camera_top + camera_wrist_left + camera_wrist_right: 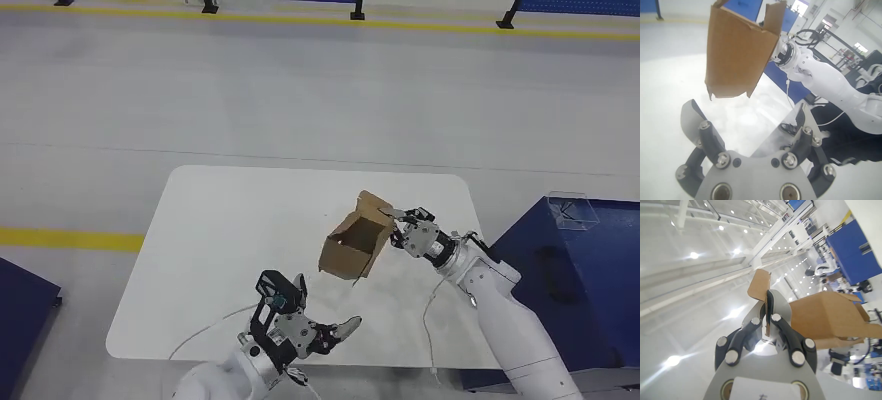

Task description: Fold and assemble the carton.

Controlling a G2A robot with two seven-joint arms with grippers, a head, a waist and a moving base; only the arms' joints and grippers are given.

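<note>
Right wrist view: right claw [765, 302] pinches only a flap [759, 285] of the carton [819, 317], which could tear or slip; left claw [746, 106] hangs spread, apart.

Bright ceiling lamps [693, 255], starburst glare, fisheye edges

The white table [230, 250] has rounded corners.

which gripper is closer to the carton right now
Right. The right gripper is shut on a flap of the carton, holding it above the table. The left gripper is open, apart from the carton, by the table's robot-side edge.
</note>
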